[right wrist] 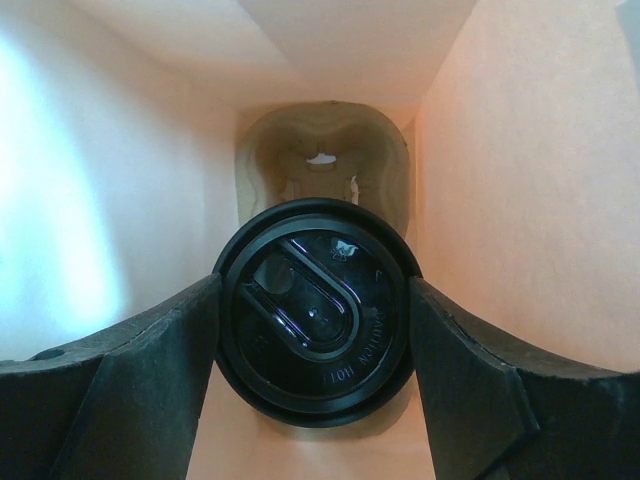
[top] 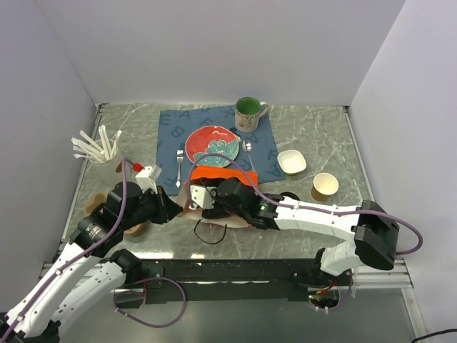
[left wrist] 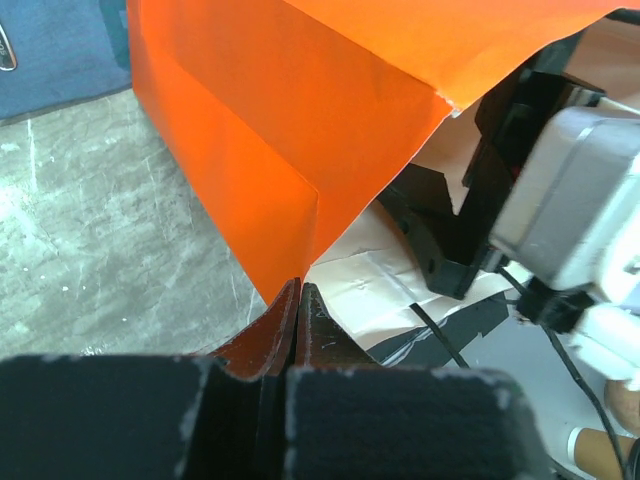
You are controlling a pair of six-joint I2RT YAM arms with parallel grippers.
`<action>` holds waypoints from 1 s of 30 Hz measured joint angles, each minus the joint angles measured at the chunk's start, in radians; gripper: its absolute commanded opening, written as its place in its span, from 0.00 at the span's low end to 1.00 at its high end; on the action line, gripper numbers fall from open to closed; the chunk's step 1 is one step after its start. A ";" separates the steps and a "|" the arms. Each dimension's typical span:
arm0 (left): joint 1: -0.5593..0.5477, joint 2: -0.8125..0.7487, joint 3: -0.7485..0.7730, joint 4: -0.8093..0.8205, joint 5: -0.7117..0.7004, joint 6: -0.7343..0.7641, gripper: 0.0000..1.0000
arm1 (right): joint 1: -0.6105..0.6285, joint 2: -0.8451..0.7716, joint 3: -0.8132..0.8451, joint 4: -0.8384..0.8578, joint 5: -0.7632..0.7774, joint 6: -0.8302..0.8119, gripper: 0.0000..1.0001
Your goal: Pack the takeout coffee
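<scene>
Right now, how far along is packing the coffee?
Done: takeout coffee is lidded and inside the orange bag. In hand: right gripper clamps its lid; left gripper pinches the bag's edge. Left: probably seat it in the cardboard carrier deeper in, release, withdraw.

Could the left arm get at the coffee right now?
Probably not. The left gripper is shut on the bag's edge, and the coffee sits deep inside the bag, gripped by the right gripper, whose arm fills the mouth.
</scene>
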 measured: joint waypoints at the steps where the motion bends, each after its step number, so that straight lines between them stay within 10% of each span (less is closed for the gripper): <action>1: 0.000 -0.001 0.000 0.000 0.000 0.000 0.01 | 0.000 0.006 0.000 0.006 0.003 -0.002 0.37; 30: 0.000 0.014 0.000 0.006 0.000 0.008 0.01 | 0.000 0.030 0.037 0.027 -0.023 0.016 0.36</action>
